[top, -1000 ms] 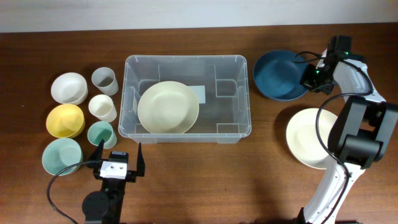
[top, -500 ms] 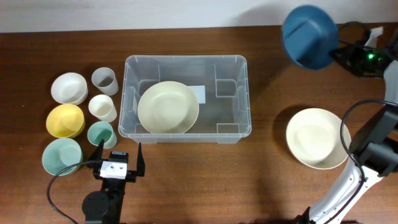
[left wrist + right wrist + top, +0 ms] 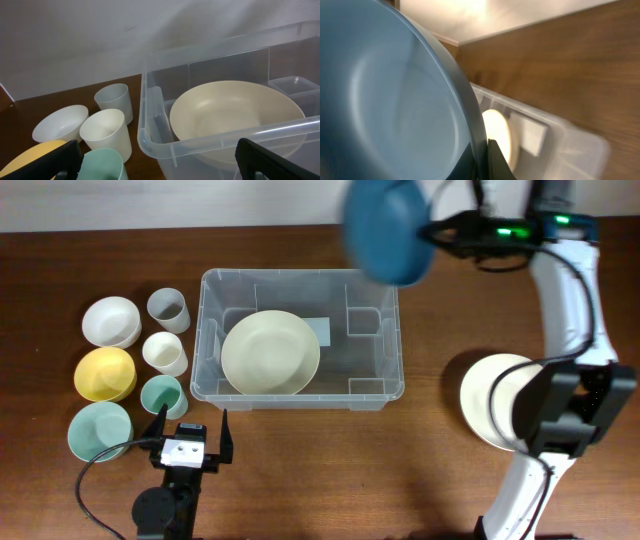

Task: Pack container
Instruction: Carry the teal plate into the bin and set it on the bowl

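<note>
Container: mid-worktop, cream bowl inside. Prob rigid, light, slick plastic; grip by rim.
R fingers: clamped on blue bowl rim, held above container's back-right corner.
L fingers: spread wide, empty.

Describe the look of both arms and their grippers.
Right arm: white links, black joints, a green light near the wrist, and a looping black cable. Left arm: black, with a white plate behind the left gripper, black fingers and a black lead.
</note>
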Action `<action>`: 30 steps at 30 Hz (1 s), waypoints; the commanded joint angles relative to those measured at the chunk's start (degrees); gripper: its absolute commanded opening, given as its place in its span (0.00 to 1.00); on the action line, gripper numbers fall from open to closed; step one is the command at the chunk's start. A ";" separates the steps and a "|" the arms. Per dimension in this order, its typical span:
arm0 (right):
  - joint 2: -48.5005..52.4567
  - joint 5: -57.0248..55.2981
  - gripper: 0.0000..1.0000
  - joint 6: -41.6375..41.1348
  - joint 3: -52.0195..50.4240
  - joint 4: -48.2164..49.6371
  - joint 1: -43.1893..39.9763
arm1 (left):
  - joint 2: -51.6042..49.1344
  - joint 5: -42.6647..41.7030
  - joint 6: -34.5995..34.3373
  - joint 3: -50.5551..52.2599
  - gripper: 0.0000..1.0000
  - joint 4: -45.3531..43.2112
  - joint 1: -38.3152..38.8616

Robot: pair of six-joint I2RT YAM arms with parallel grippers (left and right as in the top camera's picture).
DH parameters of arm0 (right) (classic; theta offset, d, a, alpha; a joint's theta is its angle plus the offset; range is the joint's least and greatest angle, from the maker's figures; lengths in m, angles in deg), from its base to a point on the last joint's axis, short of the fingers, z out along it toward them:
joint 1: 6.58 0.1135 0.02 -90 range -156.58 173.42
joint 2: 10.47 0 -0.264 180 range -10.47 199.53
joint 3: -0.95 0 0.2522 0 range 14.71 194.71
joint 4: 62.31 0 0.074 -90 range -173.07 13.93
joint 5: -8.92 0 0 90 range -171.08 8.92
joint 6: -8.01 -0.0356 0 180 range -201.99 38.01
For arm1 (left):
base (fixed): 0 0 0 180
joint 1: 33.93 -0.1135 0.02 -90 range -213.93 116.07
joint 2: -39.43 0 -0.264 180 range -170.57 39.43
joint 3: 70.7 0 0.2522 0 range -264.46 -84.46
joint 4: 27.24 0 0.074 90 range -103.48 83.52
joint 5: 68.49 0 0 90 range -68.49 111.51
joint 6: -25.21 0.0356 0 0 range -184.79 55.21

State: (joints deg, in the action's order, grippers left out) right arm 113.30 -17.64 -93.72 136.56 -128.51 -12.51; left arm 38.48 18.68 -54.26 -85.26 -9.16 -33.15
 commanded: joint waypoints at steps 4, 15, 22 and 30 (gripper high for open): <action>-2.54 -27.93 0.04 2.49 1.11 -7.06 14.27 | 0.28 -0.42 0.72 0.26 1.00 0.09 -0.31; 1.29 -42.27 0.04 1.57 0.79 -12.63 27.78 | 0.28 -0.42 0.72 0.26 1.00 0.09 -0.31; 7.10 -37.53 0.04 1.60 0.59 -10.60 29.99 | 0.28 -0.42 0.72 0.26 0.99 0.09 -0.31; 10.60 -36.98 0.04 1.57 0.42 -10.38 31.17 | 0.28 -0.42 0.72 0.26 0.99 0.09 -0.31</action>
State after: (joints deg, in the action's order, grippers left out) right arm 122.67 -56.74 -92.21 136.73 -139.24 17.67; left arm 38.48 18.68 -54.26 -85.26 -9.18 -33.15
